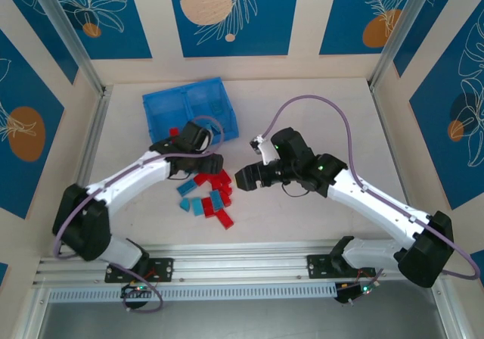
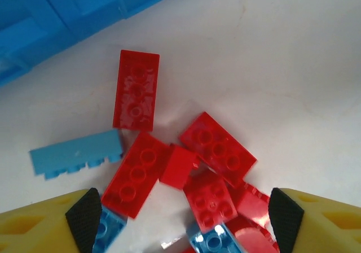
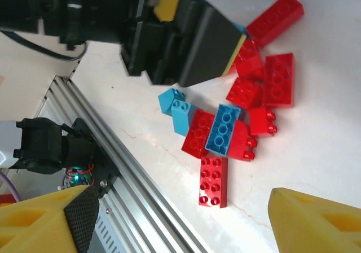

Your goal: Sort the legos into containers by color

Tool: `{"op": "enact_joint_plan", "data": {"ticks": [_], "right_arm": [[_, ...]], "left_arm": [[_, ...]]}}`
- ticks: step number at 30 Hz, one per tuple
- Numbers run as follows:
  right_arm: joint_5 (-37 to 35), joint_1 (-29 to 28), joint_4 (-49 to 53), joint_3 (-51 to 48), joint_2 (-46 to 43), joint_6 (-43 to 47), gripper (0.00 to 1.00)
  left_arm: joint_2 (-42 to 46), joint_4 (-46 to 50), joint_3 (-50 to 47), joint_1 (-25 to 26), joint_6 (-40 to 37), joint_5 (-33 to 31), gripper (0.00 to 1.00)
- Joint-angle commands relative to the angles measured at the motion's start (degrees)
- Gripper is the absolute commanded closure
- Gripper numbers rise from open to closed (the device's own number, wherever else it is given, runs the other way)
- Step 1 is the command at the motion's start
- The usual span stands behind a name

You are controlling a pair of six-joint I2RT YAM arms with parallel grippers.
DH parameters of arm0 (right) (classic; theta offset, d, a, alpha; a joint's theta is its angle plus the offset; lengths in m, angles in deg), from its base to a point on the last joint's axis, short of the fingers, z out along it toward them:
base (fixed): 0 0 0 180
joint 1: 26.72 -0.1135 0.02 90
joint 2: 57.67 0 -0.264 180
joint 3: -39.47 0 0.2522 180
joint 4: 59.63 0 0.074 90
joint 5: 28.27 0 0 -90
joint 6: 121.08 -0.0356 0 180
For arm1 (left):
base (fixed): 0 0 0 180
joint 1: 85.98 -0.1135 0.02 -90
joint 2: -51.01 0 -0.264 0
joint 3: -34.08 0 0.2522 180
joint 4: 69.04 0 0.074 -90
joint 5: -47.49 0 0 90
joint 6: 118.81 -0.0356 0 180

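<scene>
A loose heap of red and light blue legos [image 1: 212,197] lies on the table in front of the blue bin [image 1: 171,101], whose two containers sit side by side. My left gripper [image 2: 183,222] hangs open over the heap, its fingers [image 2: 84,219] straddling several red bricks [image 2: 210,196] and gripping none. A long red brick [image 2: 136,89] and a light blue one [image 2: 76,154] lie just beyond it. My right gripper [image 3: 197,219] is open and empty to the right of the heap. Below it lies bare white table.
The aluminium rail [image 1: 227,267] runs along the near table edge, in front of the heap [image 3: 141,174]. The left gripper's body [image 3: 186,38] sits close to the right one over the pile. The bin's wall [image 2: 67,10] is just beyond the bricks. White table [image 1: 318,104] spreads to the right.
</scene>
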Motion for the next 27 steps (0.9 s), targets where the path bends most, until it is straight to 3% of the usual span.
{"op": "enact_joint_plan", "data": {"ticks": [1,9,27], "right_arm": [[-2.83,-0.18,0.07,0.14,-2.38,-1.99,0.18],[-5.04,-0.05,0.83,1.4,-2.21,-0.83,0.18],[-4.35,-0.11,2.42,2.69,-2.89,-2.38,0.18]], "left_arm": [[-4.96,-3.41,3.89,0.64,-1.73,-4.52,0.23],[-18.76,-2.54,11.06,0.24,-8.32,-15.62,0.24],[-28.9,-5.78,10.25,-0.03,-4.56,-14.69,0.61]]}}
